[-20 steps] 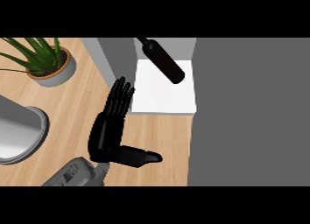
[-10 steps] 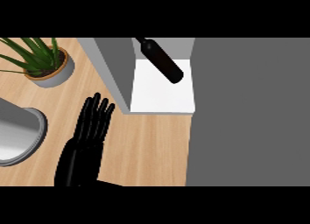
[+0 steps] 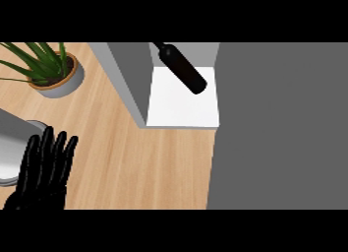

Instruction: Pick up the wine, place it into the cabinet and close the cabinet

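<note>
Wine bottle (image 3: 183,69) lies tilted on the white floor of the cabinet (image 3: 183,106), neck toward the back, base toward the front opening. Nothing touches it. Judging by looks: dark glass, stiff, smooth and likely slippery, fairly heavy, breakable if knocked. If it needed re-gripping, the wide body just below the shoulder is the best place; the neck is thin and would let it swing.

Cabinet is open; grey side wall (image 3: 130,81) stands left of the white floor, and a large grey panel (image 3: 286,128), probably the door, fills the right side. Closing looks like the step left.

One hand (image 3: 44,167) shows at lower left over the wood counter (image 3: 144,162), fingers straight and spread, holding nothing, well apart from the cabinet. Which hand it is cannot be told for sure; from its side of the view it reads as the left. Right hand is not seen.

Compared with half a second ago: hand has slid further left and down, away from the cabinet, now just beside the grey metal bowl (image 3: 6,147). Bottle has not moved. Potted plant (image 3: 50,69) unchanged at upper left.
</note>
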### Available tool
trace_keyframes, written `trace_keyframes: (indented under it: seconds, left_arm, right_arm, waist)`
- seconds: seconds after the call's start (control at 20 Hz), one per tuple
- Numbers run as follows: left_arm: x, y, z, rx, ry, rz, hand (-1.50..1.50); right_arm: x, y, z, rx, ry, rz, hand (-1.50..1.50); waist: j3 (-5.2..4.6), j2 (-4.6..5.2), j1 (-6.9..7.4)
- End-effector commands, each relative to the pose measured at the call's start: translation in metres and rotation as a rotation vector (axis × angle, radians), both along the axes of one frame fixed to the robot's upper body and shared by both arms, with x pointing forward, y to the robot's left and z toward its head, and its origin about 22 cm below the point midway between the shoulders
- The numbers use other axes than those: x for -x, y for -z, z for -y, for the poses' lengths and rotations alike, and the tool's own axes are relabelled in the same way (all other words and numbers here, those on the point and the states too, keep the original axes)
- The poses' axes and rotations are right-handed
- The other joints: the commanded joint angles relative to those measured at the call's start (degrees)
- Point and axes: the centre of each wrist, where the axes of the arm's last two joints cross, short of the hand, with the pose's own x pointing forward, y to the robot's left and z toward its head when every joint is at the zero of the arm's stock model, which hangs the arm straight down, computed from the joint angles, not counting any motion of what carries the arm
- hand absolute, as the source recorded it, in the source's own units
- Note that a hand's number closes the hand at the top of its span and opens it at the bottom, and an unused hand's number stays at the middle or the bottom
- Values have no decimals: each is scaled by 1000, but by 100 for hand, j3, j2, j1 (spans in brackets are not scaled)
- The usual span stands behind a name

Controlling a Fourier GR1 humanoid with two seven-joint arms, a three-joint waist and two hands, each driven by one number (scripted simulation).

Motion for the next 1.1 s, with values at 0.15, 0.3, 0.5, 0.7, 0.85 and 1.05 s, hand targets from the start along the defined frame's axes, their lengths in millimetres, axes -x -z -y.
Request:
trace_keyframes:
  seconds: [0.15,0.3,0.5,0.7,0.85,1.05]
  left_arm:
    - [26,-2,-48,0,-38,20,-150]
    - [43,3,-68,2,-73,14,-150]
    - [50,-1,-91,-10,-70,17,-150]
    - [58,-19,-107,-21,-69,31,-150]
    - [64,-16,-121,-21,-62,13,-150]
    - [62,-32,-117,-13,-43,40,-150]
  right_arm:
    - [26,-18,-26,-87,-152,-45,150]
    - [36,-21,-43,-85,-142,-51,150]
    - [29,-32,-75,-78,-151,-5,150]
    - [24,-26,-112,-51,-153,31,150]
    - [23,-32,-135,-36,-151,84,150]
    - [1,-42,-167,6,-111,107,150]
  waist:
    - [-8,-1,18]
    - [-10,-17,29]
    - [-19,-33,86]
    - [-8,-29,69]
    - [-13,-28,98]
    - [-8,2,109]
